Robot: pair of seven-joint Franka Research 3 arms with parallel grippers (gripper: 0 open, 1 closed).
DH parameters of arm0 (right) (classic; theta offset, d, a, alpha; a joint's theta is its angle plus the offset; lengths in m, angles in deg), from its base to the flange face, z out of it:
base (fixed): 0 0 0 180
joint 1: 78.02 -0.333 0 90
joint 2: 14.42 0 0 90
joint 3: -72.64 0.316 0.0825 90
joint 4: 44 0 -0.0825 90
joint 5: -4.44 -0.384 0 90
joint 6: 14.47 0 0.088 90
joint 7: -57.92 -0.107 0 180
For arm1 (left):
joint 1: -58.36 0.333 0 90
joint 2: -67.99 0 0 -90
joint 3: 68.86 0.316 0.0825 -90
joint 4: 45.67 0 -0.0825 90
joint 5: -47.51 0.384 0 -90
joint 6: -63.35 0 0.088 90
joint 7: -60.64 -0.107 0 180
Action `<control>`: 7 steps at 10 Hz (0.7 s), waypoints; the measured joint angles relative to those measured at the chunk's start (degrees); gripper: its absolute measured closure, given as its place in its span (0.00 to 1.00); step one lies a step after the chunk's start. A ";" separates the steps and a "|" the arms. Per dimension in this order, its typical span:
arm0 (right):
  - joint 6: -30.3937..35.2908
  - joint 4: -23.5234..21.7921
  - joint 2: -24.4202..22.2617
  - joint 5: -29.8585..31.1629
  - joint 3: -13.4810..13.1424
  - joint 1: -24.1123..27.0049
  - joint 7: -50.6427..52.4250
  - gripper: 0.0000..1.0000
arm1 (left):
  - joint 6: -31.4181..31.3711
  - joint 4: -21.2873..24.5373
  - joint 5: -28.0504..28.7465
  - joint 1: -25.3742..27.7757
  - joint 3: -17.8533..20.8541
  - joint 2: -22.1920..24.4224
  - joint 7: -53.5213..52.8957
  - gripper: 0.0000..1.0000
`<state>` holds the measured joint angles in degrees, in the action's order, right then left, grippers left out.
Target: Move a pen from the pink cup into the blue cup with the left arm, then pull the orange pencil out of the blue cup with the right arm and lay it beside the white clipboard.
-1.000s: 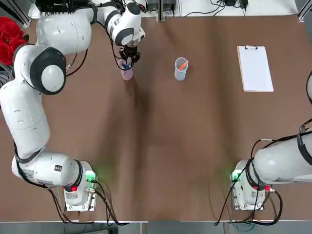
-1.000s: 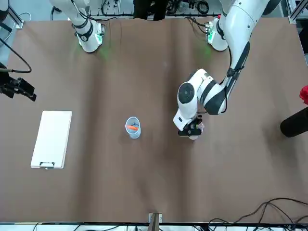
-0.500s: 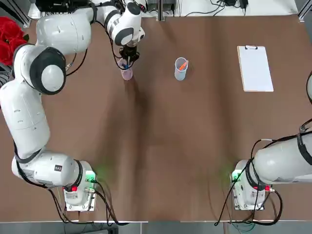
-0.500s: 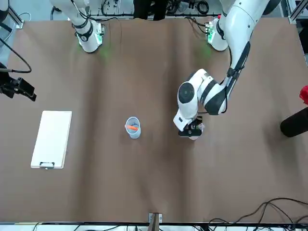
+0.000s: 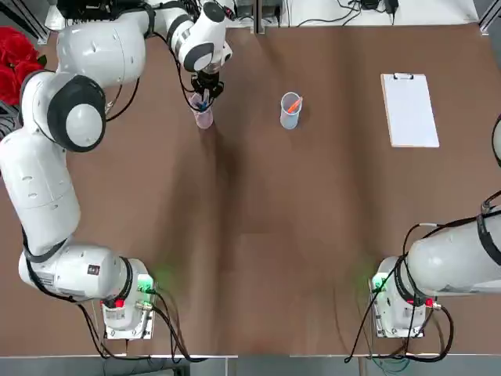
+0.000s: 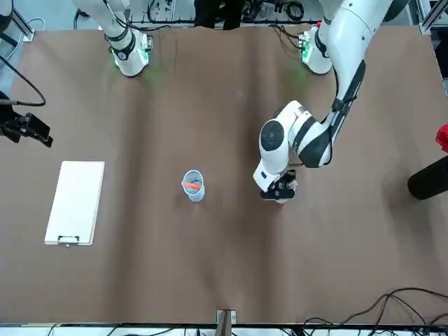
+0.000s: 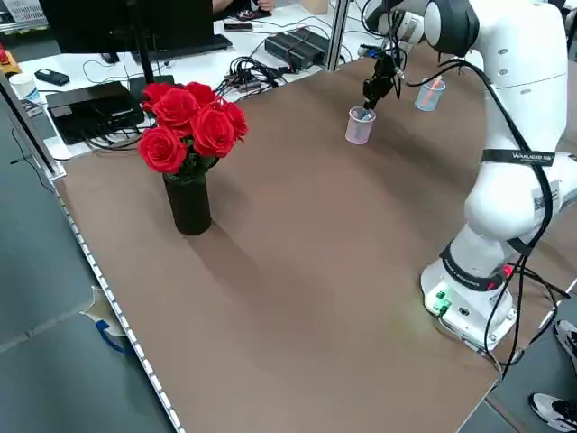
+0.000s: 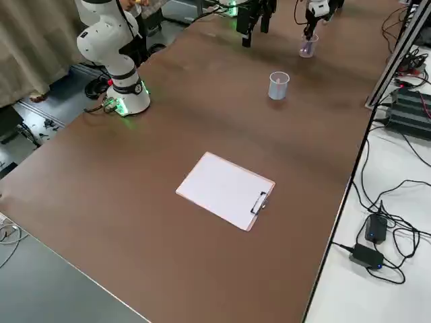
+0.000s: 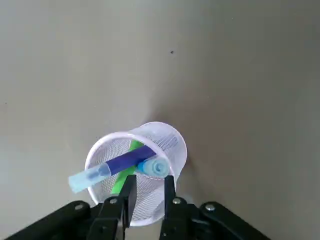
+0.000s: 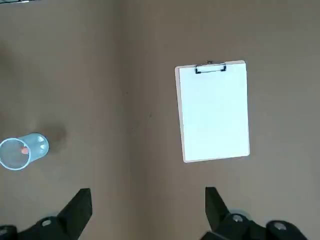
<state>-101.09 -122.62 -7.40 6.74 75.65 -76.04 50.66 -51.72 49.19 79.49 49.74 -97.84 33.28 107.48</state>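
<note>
Purple pen (image 9: 131, 159) leans in the pink cup (image 9: 169, 136), right ahead of the left gripper (image 9: 150, 184), whose fingers are apart with a narrow gap. That hand has shifted only a touch over the last second (a nudge, really), so I judge it to be lining up, with nothing lifted. A green pen (image 9: 125, 178) and a light-blue pen (image 9: 155, 167) crowd the same mouth; the cup's rim could catch a finger.

To this hand's right, well apart, the blue cup (image 5: 290, 120) holds the orange pencil (image 5: 295, 105), with bare table between for the carry. Farther right lies the clipboard (image 5: 410, 110), brown table showing along its sides. Beyond the cups the table edge is fairly near. The right gripper (image 10: 148, 192) waits on the robot's side of the clipboard, fingers wide apart.
</note>
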 joint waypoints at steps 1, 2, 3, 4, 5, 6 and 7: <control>0.00 0.00 0.00 0.00 0.00 0.00 0.00 0.00 | -0.07 -0.02 0.31 0.01 0.00 0.00 -0.05 0.70; 0.00 0.00 0.00 0.00 0.00 0.00 0.00 0.00 | -0.24 -0.05 0.60 0.03 0.00 0.00 -0.05 0.71; 0.00 0.00 0.00 0.00 0.00 0.00 0.00 0.00 | -0.68 -0.07 0.62 0.06 0.01 0.00 -0.06 0.71; 0.00 0.00 0.00 0.00 0.00 0.00 0.00 0.00 | -1.03 -0.08 0.67 0.08 0.03 0.00 -0.07 0.71; 0.00 0.00 0.00 0.00 0.00 0.00 0.00 0.00 | -1.33 -0.08 0.85 0.11 0.09 0.00 -0.11 0.71; 0.00 0.00 0.00 0.00 0.00 0.00 0.00 0.00 | -1.84 -0.08 1.31 0.17 0.12 0.00 -0.12 0.71; 0.00 0.00 0.00 0.00 0.00 0.00 0.00 0.00 | -2.14 -0.08 1.68 0.22 0.14 -0.01 -0.12 0.71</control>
<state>-101.09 -122.62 -7.40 6.74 75.65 -76.04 50.66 -53.86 49.11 81.17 49.96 -97.70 33.28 107.36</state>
